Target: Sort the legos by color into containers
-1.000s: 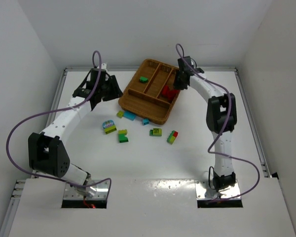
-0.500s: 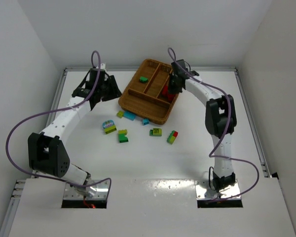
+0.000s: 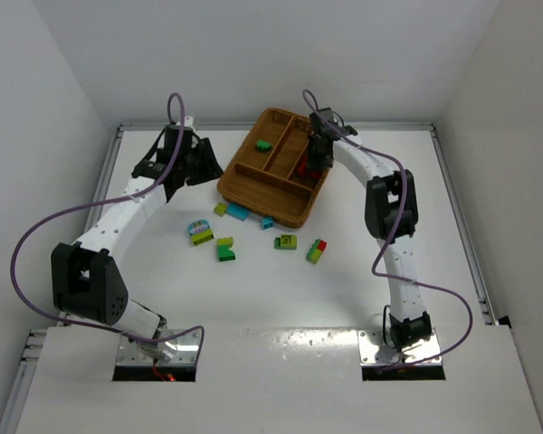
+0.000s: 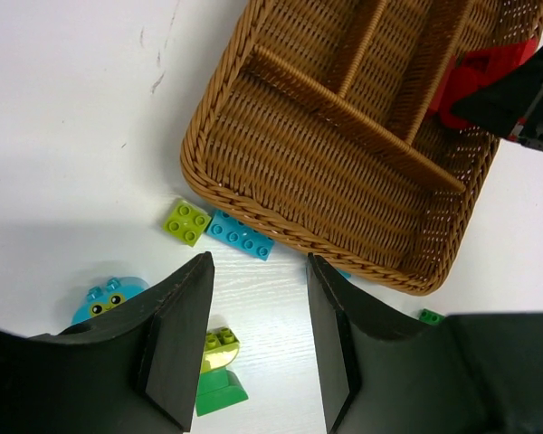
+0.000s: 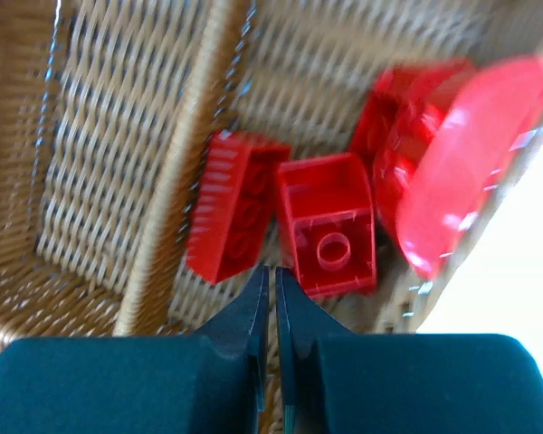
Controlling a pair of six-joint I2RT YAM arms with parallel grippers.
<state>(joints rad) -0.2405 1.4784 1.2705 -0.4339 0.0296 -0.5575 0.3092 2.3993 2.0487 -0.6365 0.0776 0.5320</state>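
The brown wicker tray [image 3: 253, 185] stands at the back centre of the table. Its right compartment holds red legos [image 3: 309, 169], seen close in the right wrist view [image 5: 326, 231]. A green lego [image 3: 263, 145] lies in its left compartment. My right gripper [image 3: 318, 155] hangs over the red legos with its jaws shut and empty [image 5: 272, 276]. My left gripper [image 3: 183, 174] is open and empty, left of the tray, above the table [image 4: 253, 289]. Loose legos lie in front of the tray: lime [image 3: 220, 209], light blue [image 3: 237, 213], green-lime [image 3: 225, 249], green [image 3: 285, 241], red-green [image 3: 316, 250].
A blue and lime toy figure brick [image 3: 198, 231] lies left of the loose legos. A small blue lego [image 3: 267, 222] sits by the tray's front rim. White walls close in the table on three sides.
My right gripper has moved left from the tray's right rim to above the red legos in the right compartment. The left arm has not moved.
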